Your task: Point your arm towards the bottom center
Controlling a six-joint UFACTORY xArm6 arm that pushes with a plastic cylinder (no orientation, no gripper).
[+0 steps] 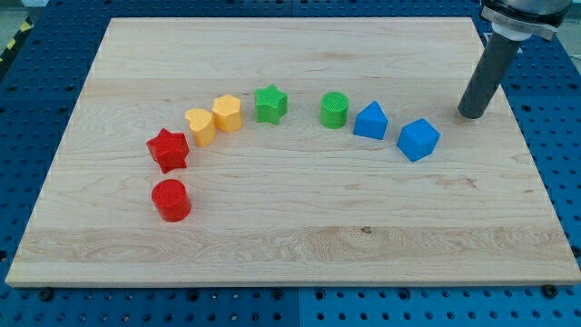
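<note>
My tip (471, 113) rests on the wooden board (290, 245) near its right edge, in the upper right of the view. It touches no block. The nearest block is a blue cube (418, 139), to the left of and slightly below the tip. The blocks form an arc: a blue wedge-like block (369, 121), a green cylinder (334, 110), a green star (270, 104), a yellow hexagonal block (227, 113), a yellow heart (200, 125), a red star (168, 150) and a red cylinder (171, 200).
The board lies on a blue perforated table (554, 109) that shows on all sides. The rod's dark shaft (490, 68) rises to the view's top right corner.
</note>
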